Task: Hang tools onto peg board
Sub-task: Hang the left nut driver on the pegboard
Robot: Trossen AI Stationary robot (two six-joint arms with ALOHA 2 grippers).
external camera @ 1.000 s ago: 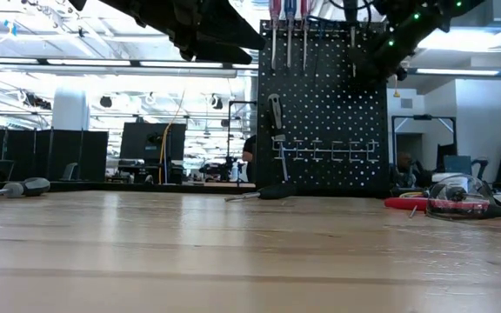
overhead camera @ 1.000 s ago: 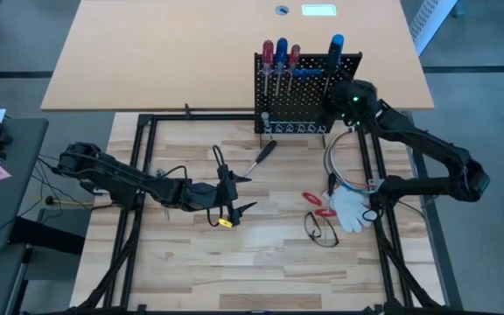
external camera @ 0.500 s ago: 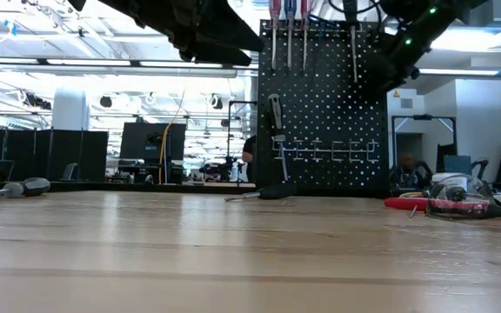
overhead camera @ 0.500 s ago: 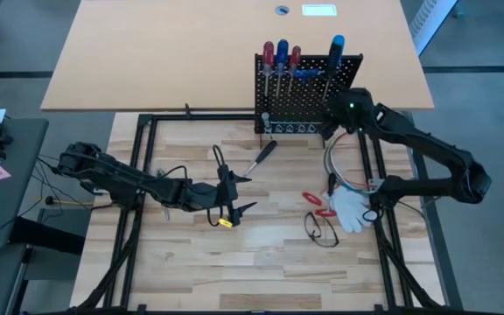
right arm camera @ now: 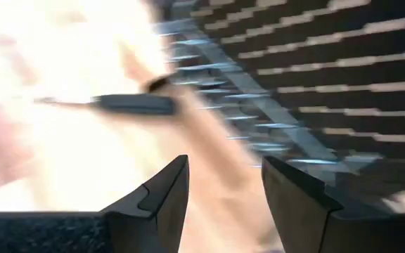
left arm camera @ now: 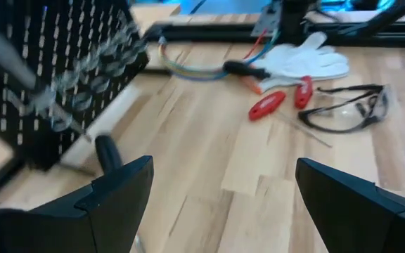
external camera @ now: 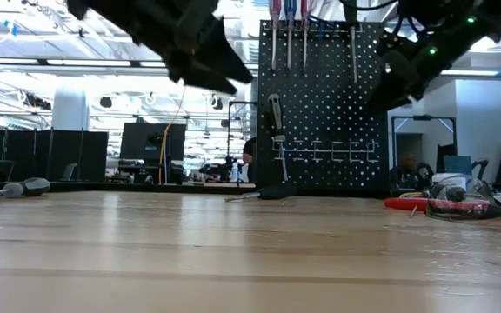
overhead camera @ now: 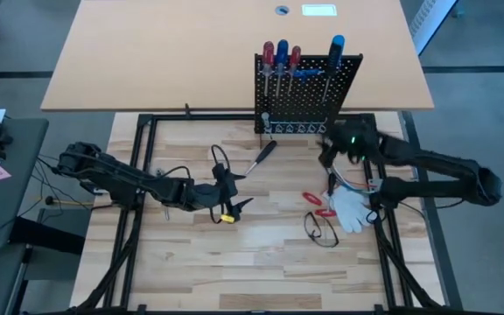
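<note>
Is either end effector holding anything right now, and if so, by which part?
Nothing is held. The left end effector and the right end effector are both open, with empty gaps.

Peg board (right arm camera: pixel 343 63): smearing into streaks in my right wrist view, holes unreadable. Black-handled screwdriver (left arm camera: pixel 107 151): I am seeing both its handle and its shaft.

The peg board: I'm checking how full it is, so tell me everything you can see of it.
The peg board is a black perforated panel, metal by its look, standing upright at the table's far edge. Four screwdrivers hang along its top: red, blue, red, then a blue one apart. A row of ring holders sits low on its face. No gripper touches it.
</note>
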